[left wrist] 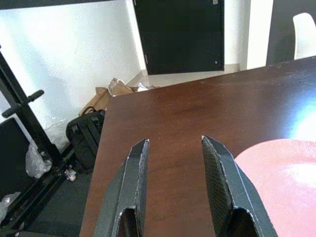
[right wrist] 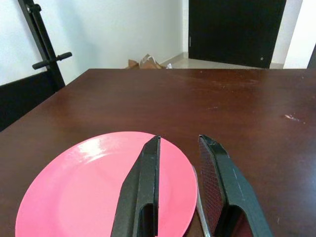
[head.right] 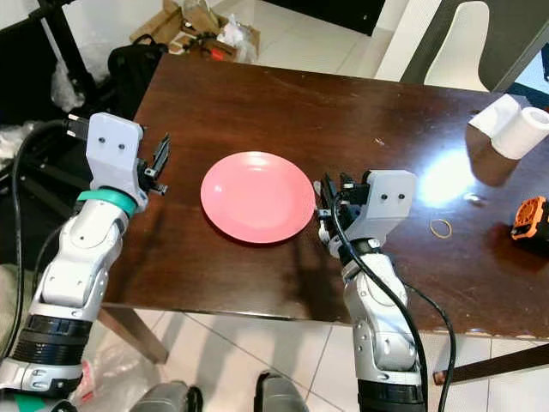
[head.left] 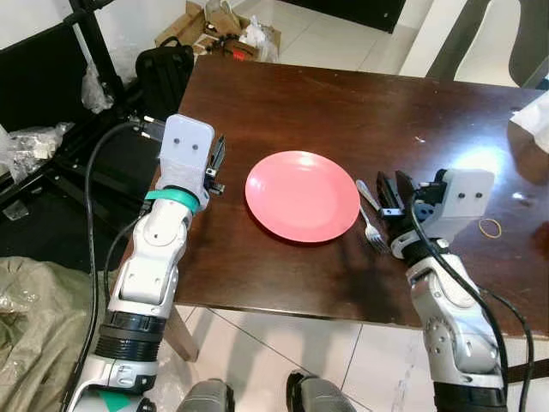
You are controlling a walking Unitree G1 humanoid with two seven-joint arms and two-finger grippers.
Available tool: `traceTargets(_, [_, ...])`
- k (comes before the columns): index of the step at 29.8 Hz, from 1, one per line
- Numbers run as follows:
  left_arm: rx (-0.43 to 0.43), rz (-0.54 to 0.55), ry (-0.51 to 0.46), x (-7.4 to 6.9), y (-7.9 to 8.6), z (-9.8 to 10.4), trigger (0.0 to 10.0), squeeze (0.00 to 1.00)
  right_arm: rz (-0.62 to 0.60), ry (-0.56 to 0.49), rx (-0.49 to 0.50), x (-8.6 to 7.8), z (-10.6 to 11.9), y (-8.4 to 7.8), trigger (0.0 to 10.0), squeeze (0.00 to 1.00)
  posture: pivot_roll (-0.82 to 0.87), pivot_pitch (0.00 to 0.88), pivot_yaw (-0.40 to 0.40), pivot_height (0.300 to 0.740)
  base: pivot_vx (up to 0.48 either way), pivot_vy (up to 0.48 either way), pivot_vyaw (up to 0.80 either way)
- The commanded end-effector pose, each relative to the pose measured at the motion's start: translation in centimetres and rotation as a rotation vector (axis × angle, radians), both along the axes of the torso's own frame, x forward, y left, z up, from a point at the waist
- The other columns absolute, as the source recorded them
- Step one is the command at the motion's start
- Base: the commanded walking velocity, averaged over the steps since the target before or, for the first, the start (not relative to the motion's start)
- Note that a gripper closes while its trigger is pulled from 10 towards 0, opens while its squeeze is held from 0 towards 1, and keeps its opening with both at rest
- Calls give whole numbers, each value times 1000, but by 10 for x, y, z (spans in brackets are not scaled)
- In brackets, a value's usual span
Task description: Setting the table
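A round pink plate (head.left: 302, 196) lies on the dark wooden table (head.left: 343, 103), near its front edge. A silver fork (head.left: 370, 219) rests just right of the plate, tines toward me. My right gripper (head.left: 391, 184) hovers low over the fork, open, its fingers (right wrist: 143, 192) on either side of the handle and the plate's right rim. To the plate's left, my left gripper (head.left: 218, 163) sits open above the table's left edge, holding nothing. In the left wrist view its fingers (left wrist: 133, 182) frame bare wood, with the plate (left wrist: 281, 182) off to one side.
A white paper roll (head.right: 515, 129), an orange tool (head.right: 530, 221) and a rubber band (head.right: 441, 227) sit at the table's right. A white chair (head.right: 463, 51) stands behind. A black bag (head.left: 163, 69), cardboard boxes (head.left: 219, 26) and a black stand crowd the floor on the left.
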State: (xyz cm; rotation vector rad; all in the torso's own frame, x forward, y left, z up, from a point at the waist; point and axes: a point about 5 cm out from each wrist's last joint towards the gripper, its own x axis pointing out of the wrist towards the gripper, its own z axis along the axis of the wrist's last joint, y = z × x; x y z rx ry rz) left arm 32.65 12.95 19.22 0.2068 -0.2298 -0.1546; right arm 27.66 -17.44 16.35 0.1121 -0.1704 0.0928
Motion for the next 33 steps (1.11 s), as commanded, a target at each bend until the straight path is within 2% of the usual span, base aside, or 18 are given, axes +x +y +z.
traceTargets(1, [9, -13, 15, 0, -1, -5, 10000, 0, -12, 16, 4, 1, -5, -2, 10000, 0, 41, 0, 15, 740, -307, 0, 0])
traceTargets(33, [6, -31, 19, 1, -4, -6, 10000, 0, -25, 11, 2, 0, -5, -4, 10000, 0, 30, 0, 26, 740, -289, 0, 0])
